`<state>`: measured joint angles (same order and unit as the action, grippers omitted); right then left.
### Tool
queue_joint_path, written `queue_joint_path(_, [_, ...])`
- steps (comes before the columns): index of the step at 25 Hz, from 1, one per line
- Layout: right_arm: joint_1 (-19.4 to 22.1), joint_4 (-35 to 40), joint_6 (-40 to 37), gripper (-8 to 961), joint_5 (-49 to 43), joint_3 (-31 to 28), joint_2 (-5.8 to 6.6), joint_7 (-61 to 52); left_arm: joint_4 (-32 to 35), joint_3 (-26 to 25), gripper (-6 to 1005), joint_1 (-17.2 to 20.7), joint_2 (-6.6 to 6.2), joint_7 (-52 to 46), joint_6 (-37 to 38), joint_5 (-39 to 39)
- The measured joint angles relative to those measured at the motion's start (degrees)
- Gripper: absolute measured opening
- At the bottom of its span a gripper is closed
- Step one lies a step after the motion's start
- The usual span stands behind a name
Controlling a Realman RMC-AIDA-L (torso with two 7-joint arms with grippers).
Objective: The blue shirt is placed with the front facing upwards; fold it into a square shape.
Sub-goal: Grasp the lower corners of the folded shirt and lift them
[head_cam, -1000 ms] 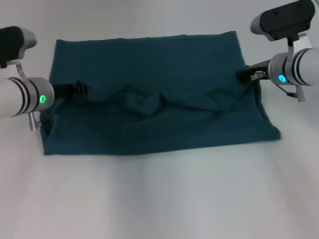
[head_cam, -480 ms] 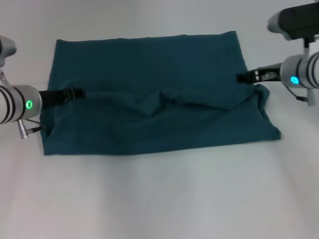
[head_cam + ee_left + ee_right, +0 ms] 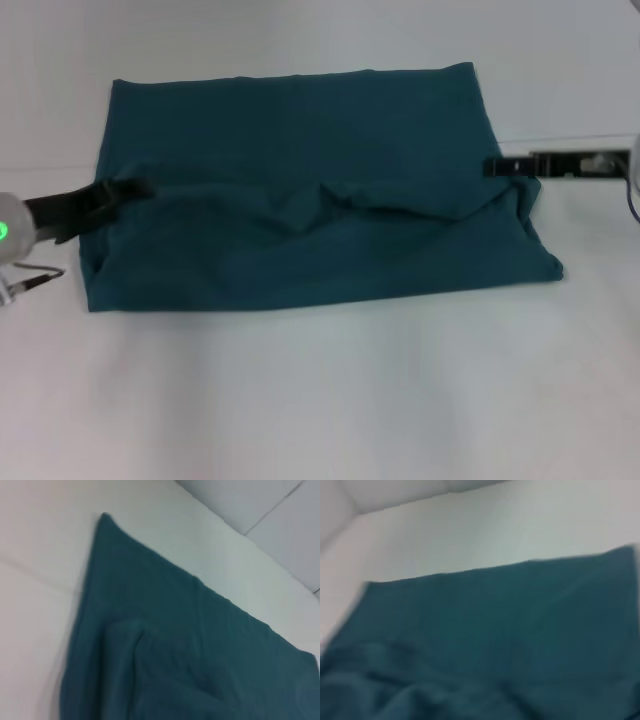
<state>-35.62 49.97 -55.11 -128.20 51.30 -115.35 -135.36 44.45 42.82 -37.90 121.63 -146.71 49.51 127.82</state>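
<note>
The blue shirt (image 3: pixel 300 140) lies on the white table, folded into a wide rectangle with plain teal fabric up. A wrinkled fold edge (image 3: pixel 330 200) runs across its middle. No lettering shows. My left gripper (image 3: pixel 138 188) reaches in low from the left, its tip over the shirt's left edge. On the right, my right gripper (image 3: pixel 492 166) has its tip over the shirt's right edge. Neither holds any cloth. The left wrist view shows the shirt (image 3: pixel 175 645) with a corner (image 3: pixel 104 517). The right wrist view shows the shirt (image 3: pixel 495 630) spread flat.
The white table (image 3: pixel 320 400) stretches in front of the shirt and to both sides. A seam line in the surface (image 3: pixel 560 140) runs behind the right gripper. Nothing else lies near the shirt.
Both arms have drawn back outward, left arm to the left, right arm to the right, off the shirt's middle. The shirt stays folded, its centre wrinkles slightly flatter.
</note>
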Motion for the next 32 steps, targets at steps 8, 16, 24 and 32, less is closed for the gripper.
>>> queue_joint_path(8, [8.2, -1.4, -22.1, 946, 19.5, -8.6, 0.15, 10.3, 0.4, -1.6, 610, 6.5, -1.63, 1.2, 8.5, -7.7])
queue_joint_path(16, [9.8, -8.1, -34.1, 946, 23.8, -14.6, 1.57, 14.3, -1.3, -6.6, 606, 6.8, -3.51, 1.5, 13.4, -6.3])
queue_joint_path(24, [9.9, -9.8, -33.7, 946, 23.6, -14.9, 1.82, 16.3, -3.2, -6.4, 603, 6.8, -3.17, 14.1, 8.0, -3.8])
queue_joint_path(32, [10.0, -9.9, -33.6, 946, 23.6, -15.0, 1.80, 16.6, -8.3, -4.9, 600, 5.0, -3.07, 16.3, 4.5, -3.6])
